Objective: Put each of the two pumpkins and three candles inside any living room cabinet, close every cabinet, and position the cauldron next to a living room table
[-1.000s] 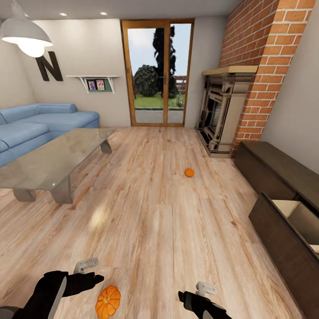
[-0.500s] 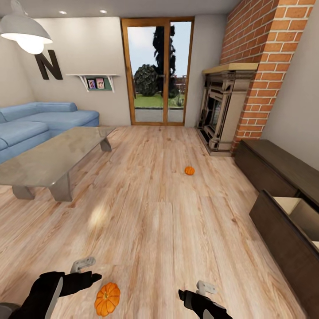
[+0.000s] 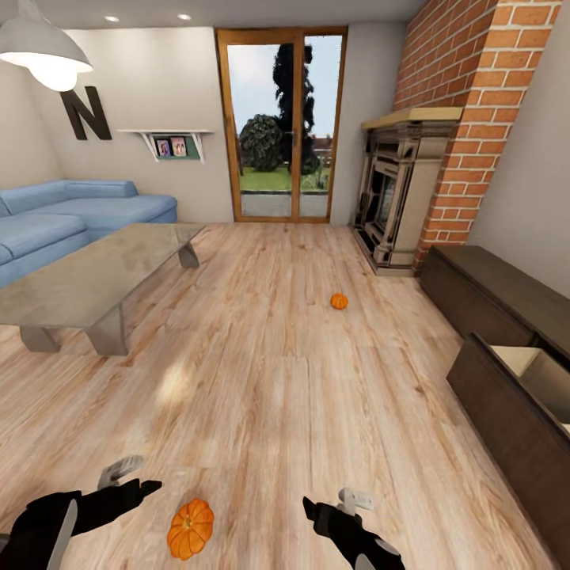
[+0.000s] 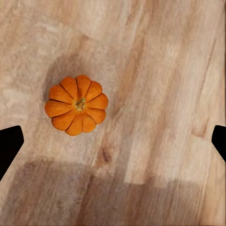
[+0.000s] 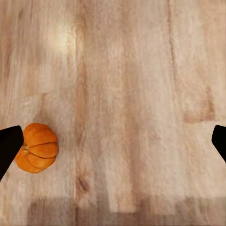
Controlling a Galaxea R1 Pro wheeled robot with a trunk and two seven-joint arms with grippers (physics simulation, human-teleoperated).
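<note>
Ribbed orange pumpkin (image 3: 191, 528) lying on pale wood floor (image 3: 269, 396) at lower left, between left gripper (image 3: 127, 477) and right gripper (image 3: 336, 507), both gaping wide, holding nothing.

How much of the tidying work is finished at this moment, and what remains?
Done: a cabinet drawer stands open, no pumpkin visible in it. In hand: nothing; both tools are open, the left tool above the near pumpkin on the floor. Left: both pumpkins, including the far pumpkin, plus candles, closing the drawer, and the cauldron by the table.
</note>
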